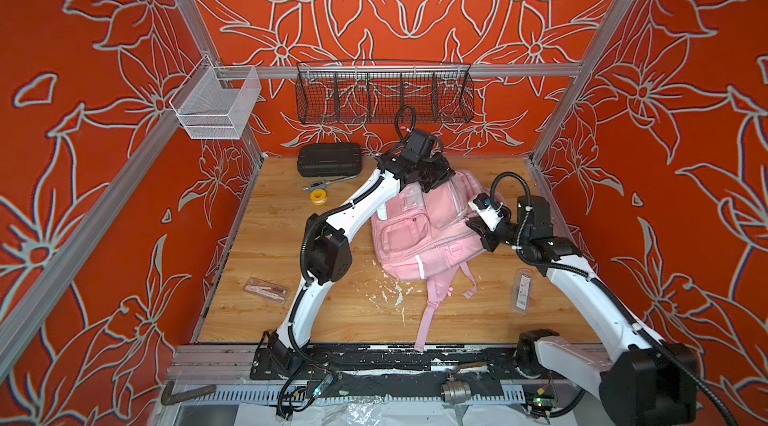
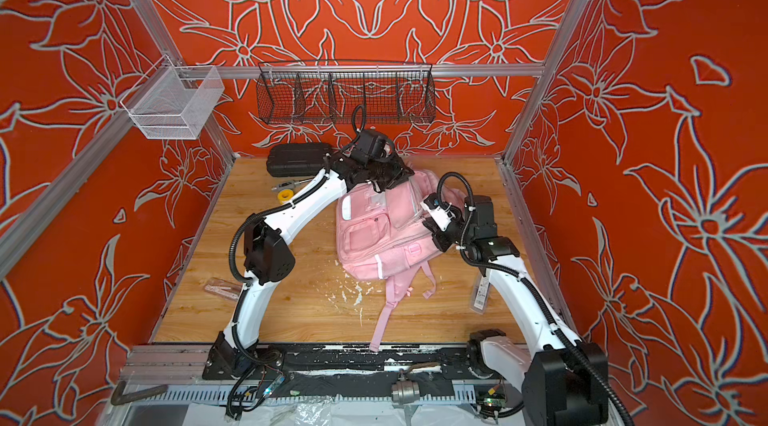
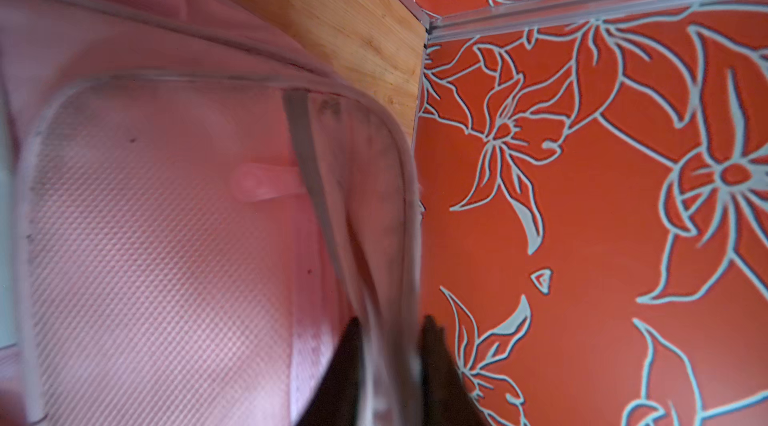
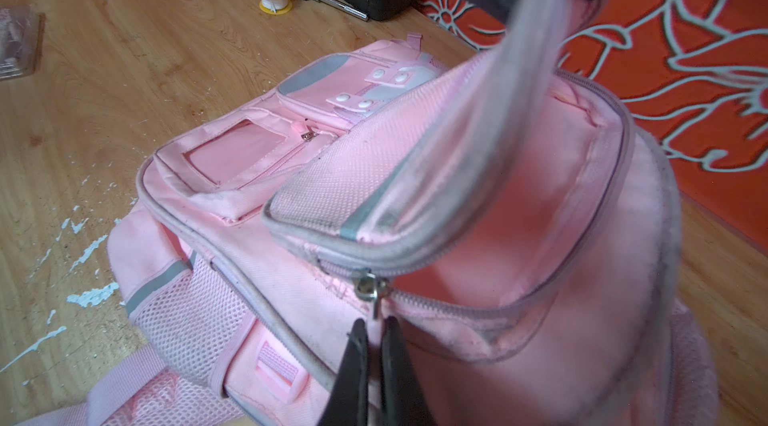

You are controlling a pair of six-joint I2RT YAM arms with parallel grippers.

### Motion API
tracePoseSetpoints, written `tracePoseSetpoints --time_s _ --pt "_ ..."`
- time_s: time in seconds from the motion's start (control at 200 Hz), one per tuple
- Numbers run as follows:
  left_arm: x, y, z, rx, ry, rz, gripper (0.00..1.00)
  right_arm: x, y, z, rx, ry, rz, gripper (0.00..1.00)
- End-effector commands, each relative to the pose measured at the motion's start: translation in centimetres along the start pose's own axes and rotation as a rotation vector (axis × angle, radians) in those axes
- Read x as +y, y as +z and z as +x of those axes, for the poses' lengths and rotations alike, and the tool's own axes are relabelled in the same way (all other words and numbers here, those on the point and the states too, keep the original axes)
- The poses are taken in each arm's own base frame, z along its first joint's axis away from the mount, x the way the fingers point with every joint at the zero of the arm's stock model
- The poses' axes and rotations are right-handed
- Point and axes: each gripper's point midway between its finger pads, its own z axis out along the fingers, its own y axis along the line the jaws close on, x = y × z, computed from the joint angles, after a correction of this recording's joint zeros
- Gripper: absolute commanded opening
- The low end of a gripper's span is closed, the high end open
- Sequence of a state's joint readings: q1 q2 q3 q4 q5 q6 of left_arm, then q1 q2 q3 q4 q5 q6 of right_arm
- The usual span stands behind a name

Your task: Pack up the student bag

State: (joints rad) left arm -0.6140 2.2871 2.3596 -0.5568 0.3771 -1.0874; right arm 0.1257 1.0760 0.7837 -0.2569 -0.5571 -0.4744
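The student bag [image 1: 419, 236] [image 2: 374, 236] lies on the wooden table, pale pink, with its straps trailing toward the front edge. A front pocket gapes open in the right wrist view [image 4: 519, 203]. My left gripper [image 1: 432, 184] [image 3: 390, 324] is over the bag's far end. Its jaws stand apart, and the blurred edge of the top flap [image 3: 386, 236] runs between them. My right gripper [image 1: 484, 236] [image 4: 376, 326] is at the bag's right side, shut on the zipper pull [image 4: 375, 303] that hangs from the slider.
At the back left sit a black ribbed case [image 1: 329, 159], a metal tool [image 1: 328, 183] and a yellow tape roll [image 1: 318, 196]. Clear packets lie at front left [image 1: 266, 290] and at right [image 1: 523, 291]. A black wire basket [image 1: 384, 95] and a white mesh basket [image 1: 216, 105] hang above.
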Motion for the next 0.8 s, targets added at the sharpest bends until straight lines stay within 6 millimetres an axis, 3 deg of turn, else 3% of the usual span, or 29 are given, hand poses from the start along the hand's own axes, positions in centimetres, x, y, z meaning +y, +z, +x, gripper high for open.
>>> tracePoseSetpoints --time_s 0.0,0.115,0.195,0.275,0.405,0.555,0.656,0.796 --pt "-3.1 -1.3 -0.2 0.003 0.165 0.086 0.52 0.0 -0.8 -2.2 -0.088 -0.068 0.0 0.0" --pt "-3.9 -3.3 -0.7 -0.05 0.377 0.054 0.62 -0.4 -0.8 -2.0 -0.085 -0.057 0.025 0.0" --pt "-3.6 -4.7 0.0 -0.04 0.575 0.025 0.62 -0.5 -0.6 -1.8 -0.075 -0.029 0.025 0.0" --pt "-1.9 -5.9 1.7 0.022 0.77 -0.014 0.61 -0.5 -0.4 -1.8 -0.078 0.002 0.013 0.0" --pt "2.8 -7.3 4.7 0.105 1.018 -0.065 0.57 0.0 -0.5 -2.3 -0.119 0.032 -0.012 0.0" --pt "4.0 -9.0 8.1 0.092 1.259 0.083 0.55 0.4 -0.4 -2.2 -0.119 0.062 -0.042 0.0" --pt "4.5 -9.1 11.0 0.097 1.438 0.169 0.53 0.7 -0.5 -2.2 -0.111 0.073 -0.057 0.0" --pt "5.9 -7.4 13.5 0.152 1.595 0.141 0.52 1.0 -0.8 -2.4 -0.112 0.075 -0.068 0.0"
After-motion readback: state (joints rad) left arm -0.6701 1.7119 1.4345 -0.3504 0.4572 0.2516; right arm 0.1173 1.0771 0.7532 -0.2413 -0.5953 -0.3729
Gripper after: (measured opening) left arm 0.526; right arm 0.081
